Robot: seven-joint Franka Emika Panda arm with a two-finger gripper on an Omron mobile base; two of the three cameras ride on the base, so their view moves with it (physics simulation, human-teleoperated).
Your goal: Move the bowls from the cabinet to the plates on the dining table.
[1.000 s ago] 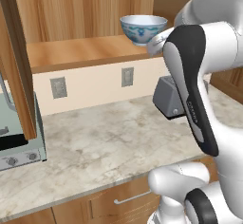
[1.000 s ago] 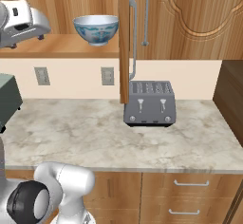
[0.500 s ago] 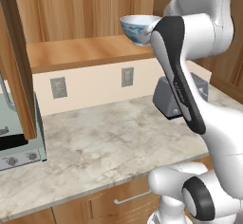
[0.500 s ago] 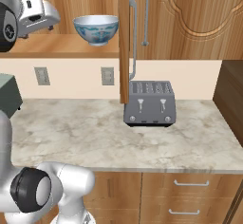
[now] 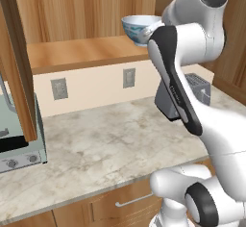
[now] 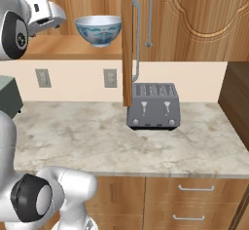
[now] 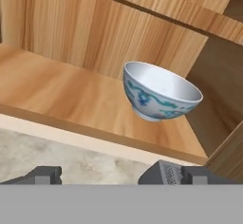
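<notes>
Spread to its widest and holding nothing, the two-finger claw (image 7: 107, 174) hangs in front of the open cupboard, its dark finger tips (image 7: 42, 175) low in the hand view and the bowl beyond them, not touched.

Largest in sight is the mid-brown wooden wall cabinet (image 6: 194, 19), its carved door carrying a long vertical silver bar handle (image 6: 151, 17); the open section beside it shows a wooden shelf (image 5: 77, 53). Below runs the beige marble-patterned counter (image 6: 87, 141), with wooden drawers (image 6: 194, 195) under it. A grey metal four-slot toaster (image 6: 153, 106) stands on the counter against the wall, under the cabinet's open door edge.

Smallest is the round footed white ceramic bowl with blue-teal pattern (image 6: 98, 30), upright on the shelf near its right end, close to the front edge.
</notes>
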